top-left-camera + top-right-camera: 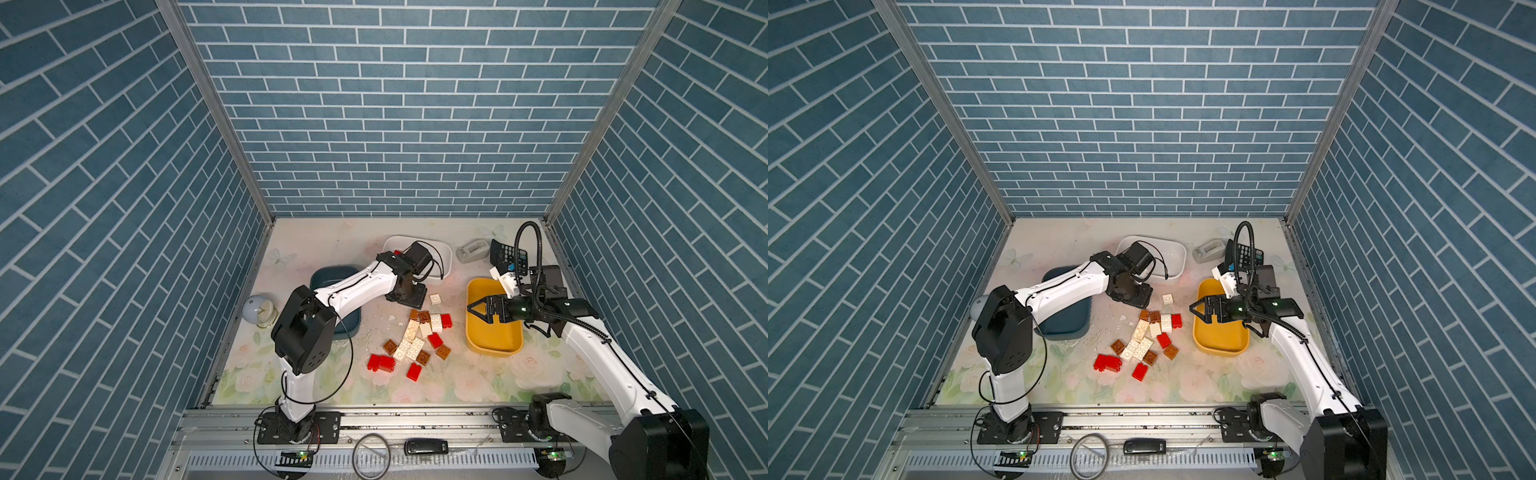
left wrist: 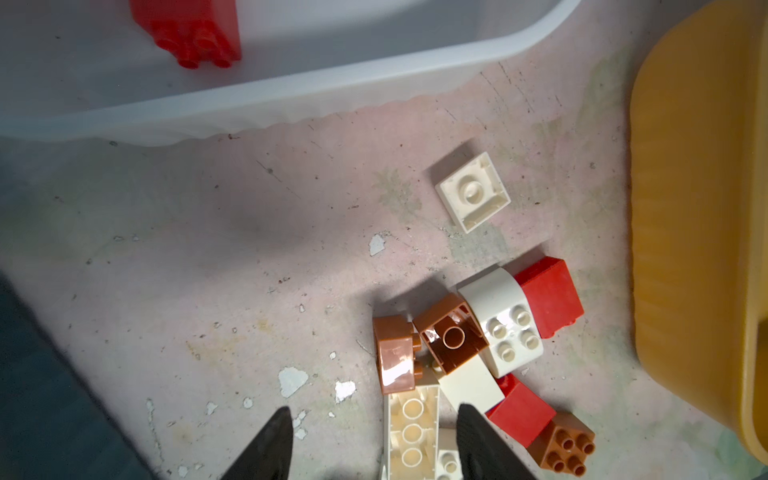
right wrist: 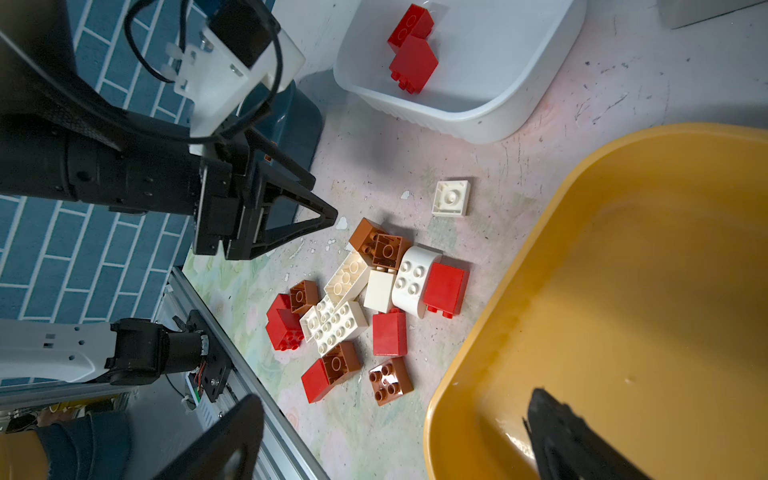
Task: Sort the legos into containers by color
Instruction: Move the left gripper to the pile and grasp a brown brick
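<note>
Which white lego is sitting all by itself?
The small square white lego, lying apart between the heap and the white tub. Every other white lego touches neighbours in the heap.

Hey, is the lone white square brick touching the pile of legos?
Apart. The left wrist view shows bare table between the lone white brick and its nearest neighbour, the rounded white brick.

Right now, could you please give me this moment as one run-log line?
left gripper: part open, empty, at mixed brick pile | right gripper: open, empty, at yellow tub | white tub: two red bricks
</note>
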{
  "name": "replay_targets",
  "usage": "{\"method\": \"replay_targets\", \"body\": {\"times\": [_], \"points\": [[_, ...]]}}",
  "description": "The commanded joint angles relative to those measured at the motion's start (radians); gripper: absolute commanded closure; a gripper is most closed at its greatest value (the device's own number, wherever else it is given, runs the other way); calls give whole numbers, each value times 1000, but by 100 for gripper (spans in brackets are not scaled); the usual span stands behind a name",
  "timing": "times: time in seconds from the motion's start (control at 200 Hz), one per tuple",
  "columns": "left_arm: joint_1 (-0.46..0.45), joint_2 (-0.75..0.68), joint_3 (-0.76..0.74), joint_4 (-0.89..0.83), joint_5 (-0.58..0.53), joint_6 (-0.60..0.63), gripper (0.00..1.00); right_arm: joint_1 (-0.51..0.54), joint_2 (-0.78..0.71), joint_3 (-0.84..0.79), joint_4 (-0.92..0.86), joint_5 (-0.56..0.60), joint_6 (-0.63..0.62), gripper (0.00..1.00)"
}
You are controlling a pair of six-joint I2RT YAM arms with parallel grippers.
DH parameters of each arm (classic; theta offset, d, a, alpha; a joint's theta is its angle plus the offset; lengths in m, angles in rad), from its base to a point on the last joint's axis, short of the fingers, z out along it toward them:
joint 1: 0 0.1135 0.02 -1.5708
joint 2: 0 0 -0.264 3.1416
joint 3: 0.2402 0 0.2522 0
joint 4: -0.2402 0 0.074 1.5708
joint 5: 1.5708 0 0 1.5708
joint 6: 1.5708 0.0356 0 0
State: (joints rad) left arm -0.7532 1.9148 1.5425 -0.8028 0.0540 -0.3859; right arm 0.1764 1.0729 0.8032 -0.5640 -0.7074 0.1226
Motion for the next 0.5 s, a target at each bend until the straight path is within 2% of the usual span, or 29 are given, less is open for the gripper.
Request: {"method": "replay_targets", "body": {"times": [0.0, 0.235, 0.495], "points": [[-10, 49, -7, 21, 2, -21, 39, -3, -22, -18, -4, -15, -23, 1], [-15, 91, -23, 43, 13, -18, 50, -3, -31, -34, -5, -12, -20, 1], [-26, 114, -56, 60, 27, -18, 54, -3, -27, -35, -2, -14, -20, 1]]}}
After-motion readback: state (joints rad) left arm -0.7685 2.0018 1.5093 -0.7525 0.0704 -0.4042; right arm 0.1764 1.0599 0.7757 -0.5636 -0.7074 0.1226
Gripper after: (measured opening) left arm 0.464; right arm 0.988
